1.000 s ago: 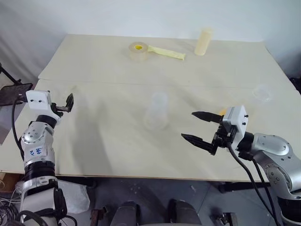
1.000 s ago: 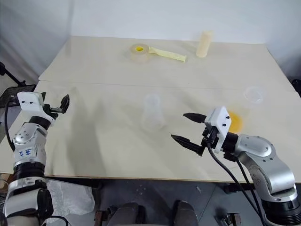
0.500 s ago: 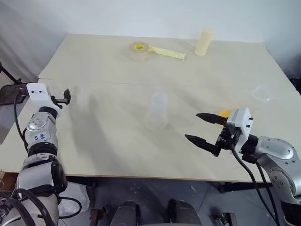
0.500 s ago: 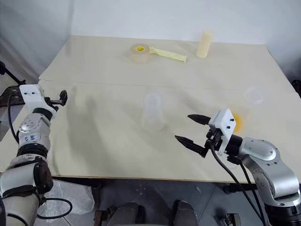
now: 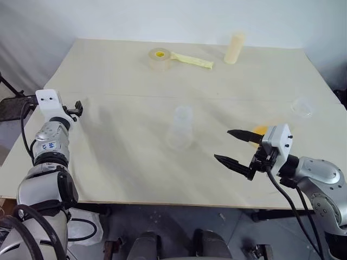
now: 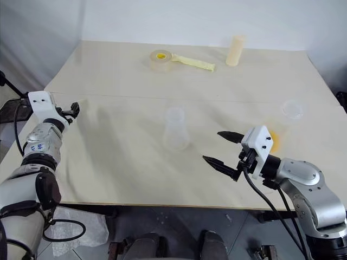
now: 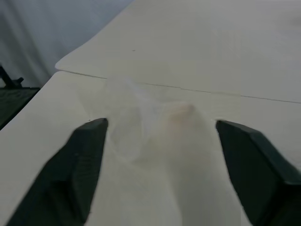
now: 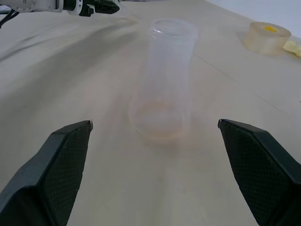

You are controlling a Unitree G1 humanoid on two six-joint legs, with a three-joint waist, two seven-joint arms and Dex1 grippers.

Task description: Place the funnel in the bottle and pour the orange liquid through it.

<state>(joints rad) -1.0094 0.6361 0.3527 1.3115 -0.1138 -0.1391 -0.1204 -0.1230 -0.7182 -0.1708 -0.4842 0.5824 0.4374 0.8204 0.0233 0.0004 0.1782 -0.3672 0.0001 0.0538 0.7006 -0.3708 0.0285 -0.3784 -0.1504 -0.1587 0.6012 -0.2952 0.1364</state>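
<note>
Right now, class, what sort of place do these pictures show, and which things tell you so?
Probably a robot test bench or lab, not a home: a plain table covered in cream sheeting, a clear flask-shaped bottle in the middle, a tape roll at the back, and grey curtain walls.

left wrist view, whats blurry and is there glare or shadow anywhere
Left wrist view: the funnel between the open fingers is a soft, faint blur against the table. Right wrist view: the bottle is clearer and casts a faint shadow. Left eye view: broad soft arm shadows, no harsh glare.
</note>
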